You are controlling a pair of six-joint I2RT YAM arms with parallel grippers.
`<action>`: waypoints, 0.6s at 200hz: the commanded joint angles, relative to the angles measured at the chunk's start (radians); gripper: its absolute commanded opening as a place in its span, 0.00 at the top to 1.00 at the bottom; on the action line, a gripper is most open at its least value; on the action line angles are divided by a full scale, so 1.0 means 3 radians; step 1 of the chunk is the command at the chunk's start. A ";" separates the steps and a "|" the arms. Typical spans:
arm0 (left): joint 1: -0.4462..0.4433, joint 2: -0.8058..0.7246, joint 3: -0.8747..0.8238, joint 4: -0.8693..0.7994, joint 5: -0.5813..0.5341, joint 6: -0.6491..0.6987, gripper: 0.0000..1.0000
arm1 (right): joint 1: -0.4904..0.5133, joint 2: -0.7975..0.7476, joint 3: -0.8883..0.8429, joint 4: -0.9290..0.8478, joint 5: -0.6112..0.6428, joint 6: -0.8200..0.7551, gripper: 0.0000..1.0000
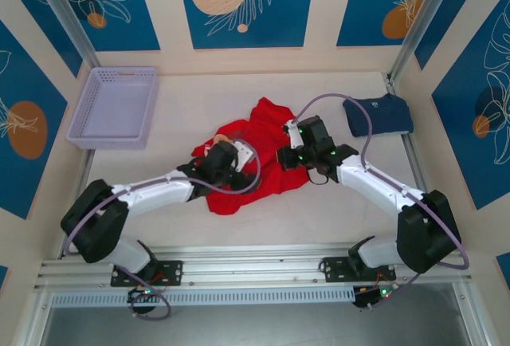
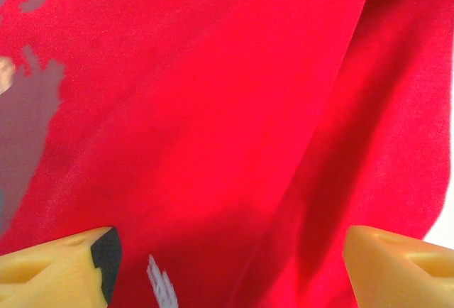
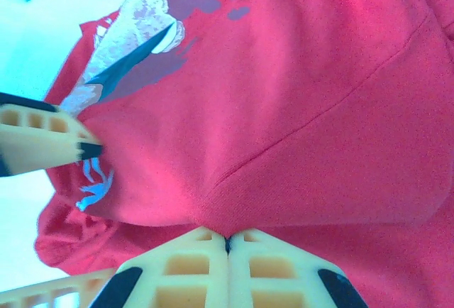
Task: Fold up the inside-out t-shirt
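Note:
The inside-out t-shirt (image 1: 267, 151) lies crumpled in the middle of the table, bright red, with a clear print (image 3: 152, 20) showing on the cloth. My right gripper (image 3: 227, 240) is shut on a pinched fold of the red cloth (image 3: 298, 130) near a seam; from above it sits at the shirt's right side (image 1: 291, 157). My left gripper (image 2: 230, 272) hovers close over the shirt (image 2: 213, 109) with its yellow fingers (image 2: 64, 269) wide apart and nothing held between them; from above it is over the shirt's left part (image 1: 237, 153). One left finger (image 3: 42, 138) touches the cloth.
A lavender plastic basket (image 1: 115, 107) stands at the far left of the table. A folded navy blue t-shirt (image 1: 378, 115) lies at the far right. Metal rails (image 1: 255, 270) run along the near edge, and upright posts stand at the back corners.

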 commanded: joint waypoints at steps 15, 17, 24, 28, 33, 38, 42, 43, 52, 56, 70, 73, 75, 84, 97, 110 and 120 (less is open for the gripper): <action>-0.0051 0.0410 0.0397 0.0069 -0.0487 0.0190 0.25 | -0.0076 -0.0165 -0.0061 0.0001 -0.0359 0.0165 1.00; -0.0050 0.0428 0.0406 0.0077 -0.0524 0.0184 0.26 | -0.0081 -0.0174 -0.0062 -0.0001 -0.0361 0.0165 1.00; -0.0043 0.0470 0.0428 0.0118 -0.0611 0.0180 0.33 | -0.0096 -0.0186 -0.0078 -0.0011 -0.0357 0.0165 1.00; -0.0036 0.0489 0.0438 0.0137 -0.0641 0.0173 0.37 | -0.0107 -0.0197 -0.0092 -0.0019 -0.0355 0.0160 1.00; -0.0021 0.0510 0.0455 0.0146 -0.0642 0.0167 0.44 | -0.0113 -0.0206 -0.0108 -0.0026 -0.0351 0.0158 1.00; -0.0001 0.0519 0.0475 0.0148 -0.0609 0.0169 0.51 | -0.0126 -0.0219 -0.0124 -0.0037 -0.0343 0.0148 1.00; 0.0021 0.0521 0.0490 0.0141 -0.0561 0.0170 0.59 | -0.0136 -0.0226 -0.0139 -0.0046 -0.0331 0.0143 1.00; 0.0028 0.0521 0.0496 0.0139 -0.0548 0.0170 0.61 | -0.0137 -0.0227 -0.0140 -0.0049 -0.0328 0.0138 1.00; 0.0082 0.0508 0.0539 0.0082 -0.0397 0.0172 0.82 | -0.0148 -0.0257 -0.0166 -0.0081 -0.0277 0.0104 1.00; 0.0109 0.0490 0.0554 0.0051 -0.0320 0.0160 0.91 | -0.0149 -0.0268 -0.0175 -0.0099 -0.0232 0.0079 1.00; 0.0251 0.0382 0.0633 -0.0165 0.0147 0.0059 1.00 | -0.0129 -0.0323 -0.0201 -0.0192 0.0051 -0.0019 1.00; 0.0284 0.0355 0.0658 -0.0233 0.0293 0.0015 1.00 | -0.0118 -0.0337 -0.0203 -0.0211 0.0141 -0.0038 1.00; 0.0313 0.0339 0.0676 -0.0271 0.0387 -0.0015 1.00 | -0.0104 -0.0348 -0.0202 -0.0224 0.0202 -0.0055 1.00; 0.0431 0.0245 0.0738 -0.0460 0.0833 -0.0193 1.00 | -0.0038 -0.0394 -0.0211 -0.0269 0.0495 -0.0128 0.96; 0.0567 0.0108 0.0760 -0.0619 0.1356 -0.0475 1.00 | 0.0068 -0.0441 -0.0221 -0.0274 0.0803 -0.0227 0.91; 0.0627 -0.0036 0.0724 -0.0668 0.1655 -0.0636 1.00 | 0.0172 -0.0482 -0.0241 -0.0201 0.0955 -0.0328 0.84; 0.0627 -0.0124 0.0712 -0.0718 0.1757 -0.0688 1.00 | 0.0231 -0.0494 -0.0251 -0.0132 0.0978 -0.0392 0.80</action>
